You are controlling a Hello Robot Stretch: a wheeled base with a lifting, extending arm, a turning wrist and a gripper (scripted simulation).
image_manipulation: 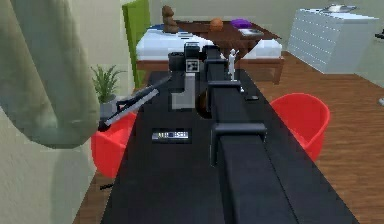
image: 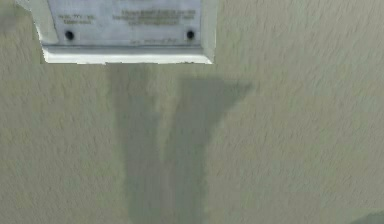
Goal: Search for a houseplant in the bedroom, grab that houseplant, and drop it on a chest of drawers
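Note:
A green leafy houseplant stands on the floor by a beige wall, at the arm side view's left. The white chest of drawers is at the far upper right, against the wall. My arm rises as a dark bar over a black table. The gripper reaches out to the left, over the table's edge and a red chair. I cannot tell whether it holds anything.
A bed with a white sheet and brown frame stands behind, bearing a brown toy, an orange ball and a purple item. A second red chair is right of the table. A beige wall with a white framed panel stands close ahead.

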